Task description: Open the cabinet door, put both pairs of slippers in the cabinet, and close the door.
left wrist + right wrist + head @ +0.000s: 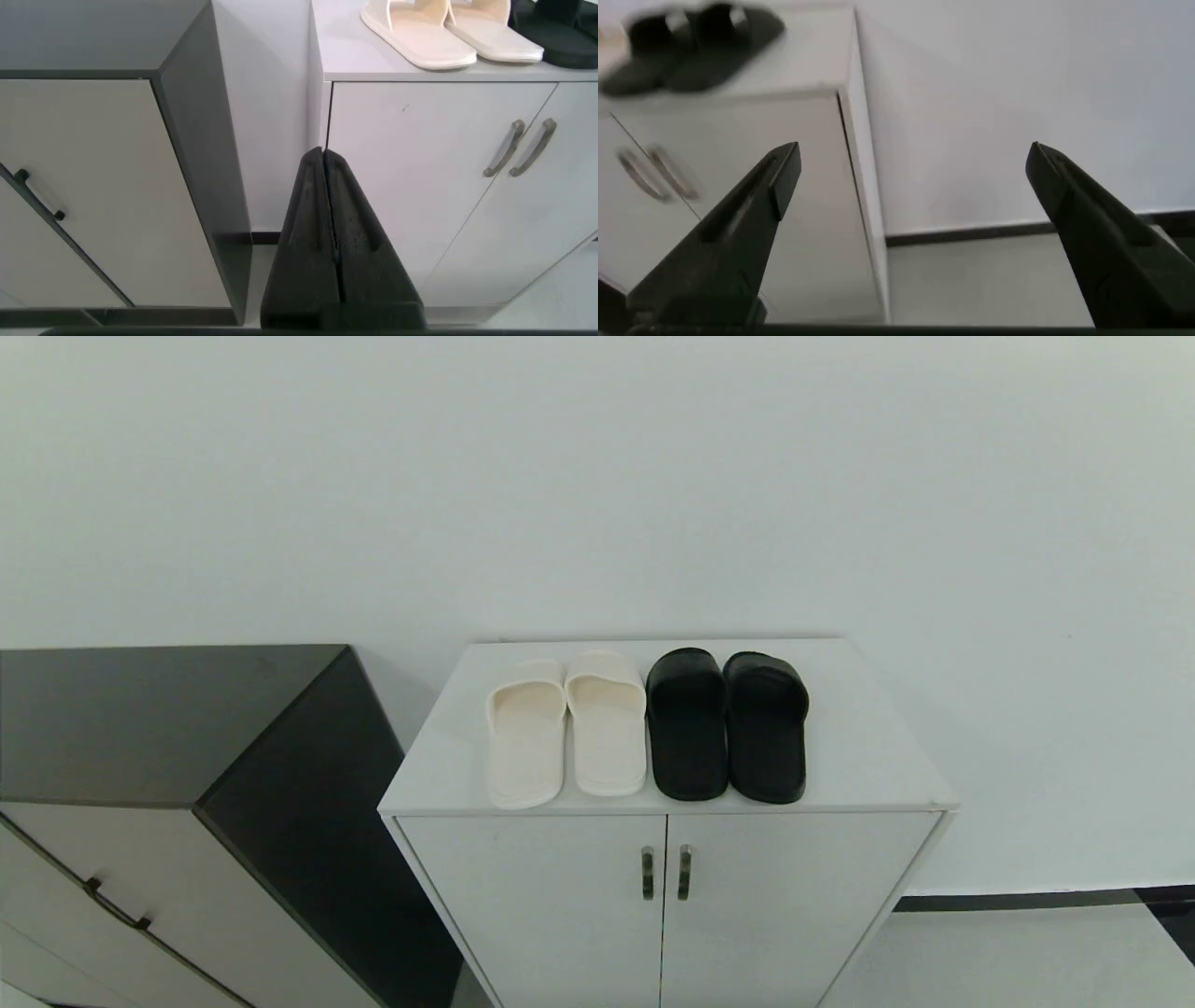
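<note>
Cabinet (541, 924), head view: both doors (794, 905) shut, twin handles (684, 872) at centre seam, so opening comes first. White slippers (565, 728) and black slippers (726, 723) side by side on cabinet top, heels at front edge, toes to wall; likely staged for easy frontal pick

Left wrist view: left tool (323, 163) pressed narrow, nothing held, low before gap between cabinet and dark cabinet (103, 177)

Right wrist view: right tool (912, 154) spread wide, empty, off cabinet's right front corner, probably readied for handle

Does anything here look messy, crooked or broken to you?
Nothing stands out. The white slippers and black slippers lie paired, side by side on the white cabinet, its doors shut. One white slipper sits slightly nearer the front edge than its mate.
</note>
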